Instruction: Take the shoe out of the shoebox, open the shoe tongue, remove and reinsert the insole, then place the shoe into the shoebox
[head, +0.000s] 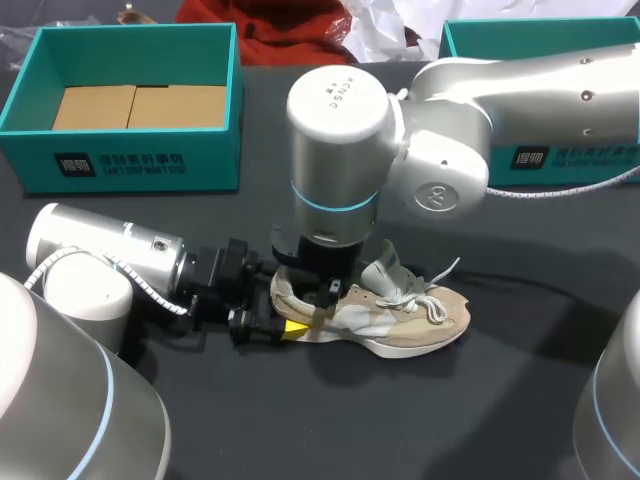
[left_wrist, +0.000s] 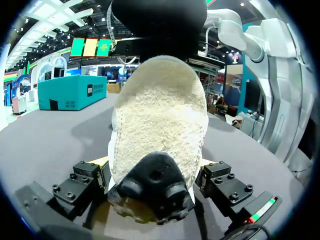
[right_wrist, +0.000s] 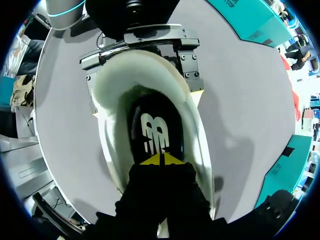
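1. The beige shoe (head: 400, 315) is pictured out of the teal shoebox (head: 125, 165). It is set on its sole on the dark table (head: 420, 420), well apart from the box, with its toe turned to the robot's right.
2. The shoe is judged light, with a soft fabric upper that would give under pressure. The sole and the heel (left_wrist: 157, 115) are judged firmer, so the heel is taken to be the soundest place for a hold.
3. The dark insole (right_wrist: 152, 130) is judged thin and bendable. It is probably best lifted by its edge at the heel end, since it could fold if dragged.
4. The left arm is laid low and level along the table. The fingers of the left gripper (left_wrist: 155, 172) are closed on the heel from both sides.
5. The right arm is reached across from the right, its wrist pointed straight down over the shoe's opening. The yellow tips of the right gripper (right_wrist: 161, 160) are drawn almost together on the insole. Whether any of the insole is pinched between them cannot be told.
6. The laces (head: 430, 300) are seen loose, and the tongue (head: 385, 268) appears raised.
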